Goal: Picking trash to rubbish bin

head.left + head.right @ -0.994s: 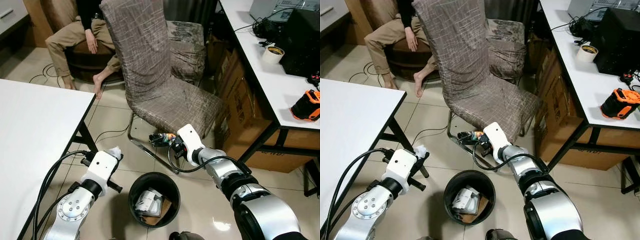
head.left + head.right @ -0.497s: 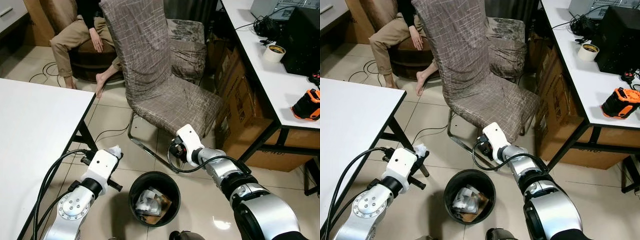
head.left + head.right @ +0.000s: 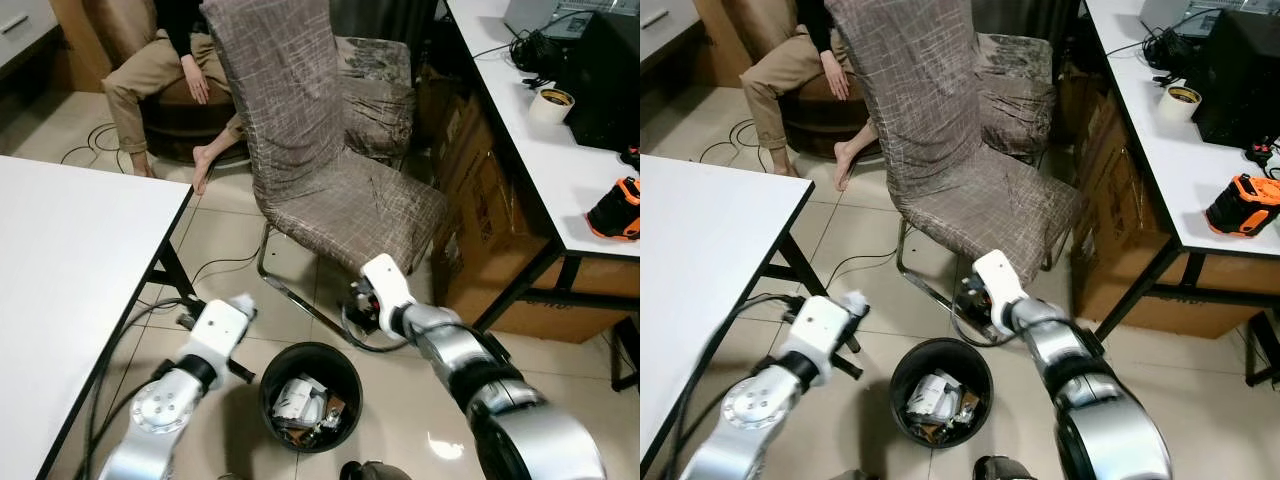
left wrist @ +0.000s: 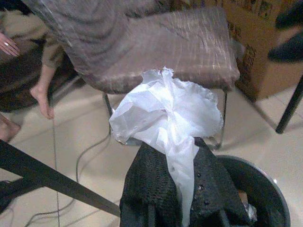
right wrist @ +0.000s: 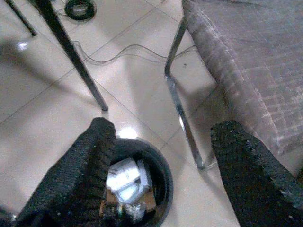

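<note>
While a person [image 3: 165, 60] sits at the back of the room, the head views show a black rubbish bin [image 3: 311, 396] on the tiled floor, trash already inside it, between the robot's two arms and just in front of a fabric-covered chair [image 3: 320, 170]. To the bin's left, the left gripper [image 3: 240, 303] holds a crumpled white tissue [image 3: 238, 300]; to its upper right, the right gripper [image 3: 358, 296] hangs near the chair's chrome frame. Along the left wrist, the fingers [image 4: 147, 184] are clamped on the tissue, the bin's rim close beside them. Along the right wrist, the fingers [image 5: 80, 165] stand wide apart, empty, above the bin.
</note>
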Robot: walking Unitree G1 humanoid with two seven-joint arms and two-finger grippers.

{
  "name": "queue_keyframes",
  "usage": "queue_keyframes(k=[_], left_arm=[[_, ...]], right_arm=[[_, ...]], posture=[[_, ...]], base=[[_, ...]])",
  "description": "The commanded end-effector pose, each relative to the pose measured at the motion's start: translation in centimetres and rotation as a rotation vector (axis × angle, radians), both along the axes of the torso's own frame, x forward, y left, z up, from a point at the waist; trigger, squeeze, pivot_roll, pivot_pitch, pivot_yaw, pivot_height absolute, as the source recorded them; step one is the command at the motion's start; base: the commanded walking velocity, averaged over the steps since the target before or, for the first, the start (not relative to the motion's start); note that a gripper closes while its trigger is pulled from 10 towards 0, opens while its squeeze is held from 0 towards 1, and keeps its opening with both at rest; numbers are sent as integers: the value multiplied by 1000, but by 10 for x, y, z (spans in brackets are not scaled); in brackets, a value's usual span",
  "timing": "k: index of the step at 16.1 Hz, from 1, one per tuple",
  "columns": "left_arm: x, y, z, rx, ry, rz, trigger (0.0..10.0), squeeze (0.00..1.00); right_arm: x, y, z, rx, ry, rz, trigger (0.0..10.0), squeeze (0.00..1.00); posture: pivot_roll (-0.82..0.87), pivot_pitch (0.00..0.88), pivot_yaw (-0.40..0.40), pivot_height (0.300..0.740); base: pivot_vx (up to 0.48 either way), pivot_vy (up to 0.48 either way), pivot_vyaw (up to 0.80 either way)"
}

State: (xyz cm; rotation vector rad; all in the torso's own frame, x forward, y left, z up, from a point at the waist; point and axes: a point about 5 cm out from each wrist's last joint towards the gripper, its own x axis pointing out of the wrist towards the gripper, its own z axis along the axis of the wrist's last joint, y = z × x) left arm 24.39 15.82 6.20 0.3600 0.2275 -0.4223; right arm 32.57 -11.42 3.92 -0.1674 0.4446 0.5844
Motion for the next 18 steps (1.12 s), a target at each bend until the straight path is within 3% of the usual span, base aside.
queue_keyframes(k=[1,2,3,4,8,10,13,14,15,18], left_arm=[[3,-14,-19,19,78,-43,10000,0],[3,-14,-19,19,78,-43,10000,0],[9,-29,-28,26,112,-94,10000,0],[18,-47,-36,-20,163,-129,10000,0],[34,-81,-46,-69,227,-175,10000,0],[33,-90,-55,-17,285,-242,10000,0],[32,-89,-63,19,311,-248,10000,0],[33,-90,-62,9,314,-246,10000,180],[35,-93,-61,-16,318,-251,10000,1000],[37,-100,-58,-55,314,-268,10000,1000]], right_arm=[[-11,-13,4,33,-64,-14,10000,0],[-11,-13,4,33,-64,-14,10000,0],[-33,-20,7,25,-104,38,10000,0],[-61,-24,13,38,-118,93,10000,0],[-106,-25,27,48,-79,114,10000,0],[-122,-24,37,54,-26,100,10000,0],[-131,-19,39,49,4,115,10000,0],[-133,-18,41,47,14,125,10000,0],[-135,-16,43,44,27,135,10000,0],[-139,-17,43,22,69,158,10000,0]], posture=[[-155,107,-36,740],[-155,107,-36,740],[-184,111,-25,740],[-213,119,-17,740],[-241,124,-15,740],[-243,122,-14,740],[-255,114,-7,740],[-255,114,-7,740],[-255,113,-7,740],[-254,99,-13,740]], base=[[0,0,0],[0,0,0],[0,0,0],[0,0,0],[0,0,0],[0,0,0],[0,0,0],[0,0,0],[0,0,0],[0,0,0]])
